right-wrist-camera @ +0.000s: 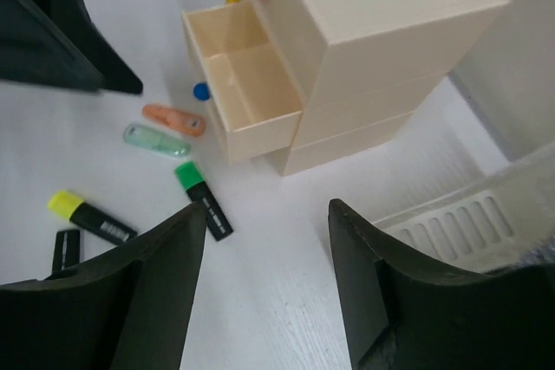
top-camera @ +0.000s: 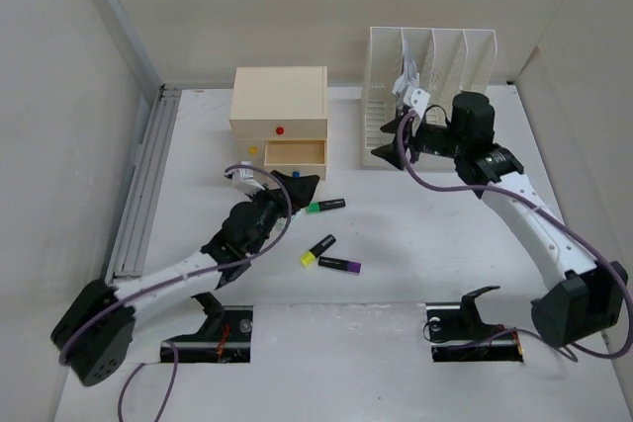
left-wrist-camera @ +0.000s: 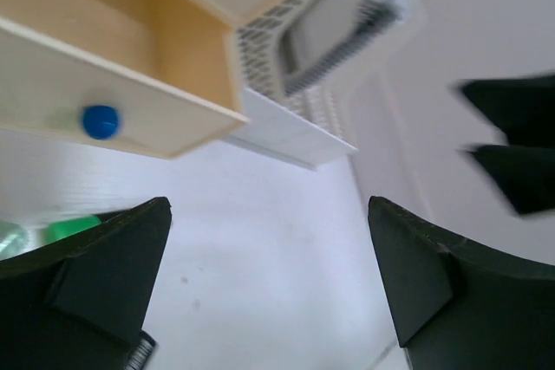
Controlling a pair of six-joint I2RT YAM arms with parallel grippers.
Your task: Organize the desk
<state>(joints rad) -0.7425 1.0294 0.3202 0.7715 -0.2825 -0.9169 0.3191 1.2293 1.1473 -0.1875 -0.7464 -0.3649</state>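
Three black highlighters (top-camera: 317, 250) lie on the flat matte white surface (top-camera: 445, 264) in front of the cream drawer box (top-camera: 279, 101). Your left hand (left-wrist-camera: 269, 210), spread and empty, is nearer; the green-capped highlighter (top-camera: 325, 206) lies crosswise just right of it. Your right hand (right-wrist-camera: 264, 214) is spread too.

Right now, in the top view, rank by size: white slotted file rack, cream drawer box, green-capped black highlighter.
White slotted file rack, largest
Cream drawer box, somewhat smaller
Green-capped black highlighter, far smallest
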